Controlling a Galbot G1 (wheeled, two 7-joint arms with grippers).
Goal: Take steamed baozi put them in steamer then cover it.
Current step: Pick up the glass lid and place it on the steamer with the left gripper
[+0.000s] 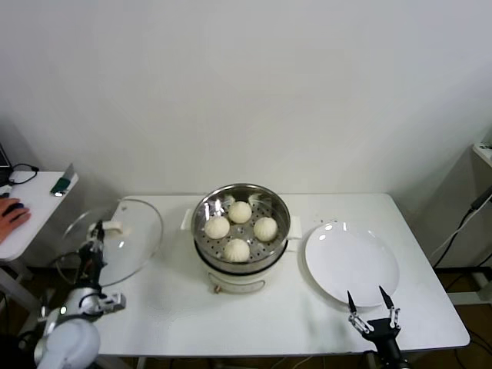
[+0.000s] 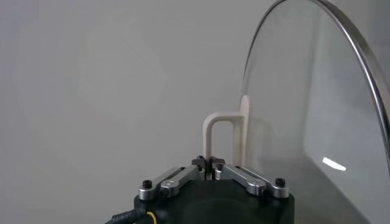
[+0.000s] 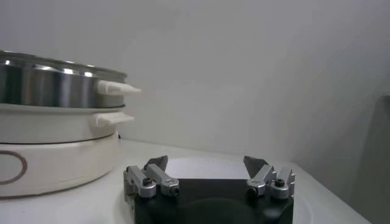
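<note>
Several steamed baozi (image 1: 239,228) sit on the perforated tray inside the steamer (image 1: 201,231), which stands at the table's middle. The cover (image 1: 142,234), a clear glass lid, is tilted up at the table's left end. My left gripper (image 1: 98,229) is shut on its cream handle (image 2: 220,135); the jaws pinch the handle's leg in the left wrist view, where the glass cover (image 2: 311,115) rises beside it. My right gripper (image 1: 370,300) hangs open at the table's front right, with nothing between its fingers. In the right wrist view the steamer (image 3: 55,91) shows side-on, off to one side of the right gripper (image 3: 207,164).
A flat white plate (image 1: 351,264) lies right of the steamer, just behind my right gripper. A side table (image 1: 31,207) at far left carries a person's hand (image 1: 11,213) and a small green object. A shelf edge stands at far right.
</note>
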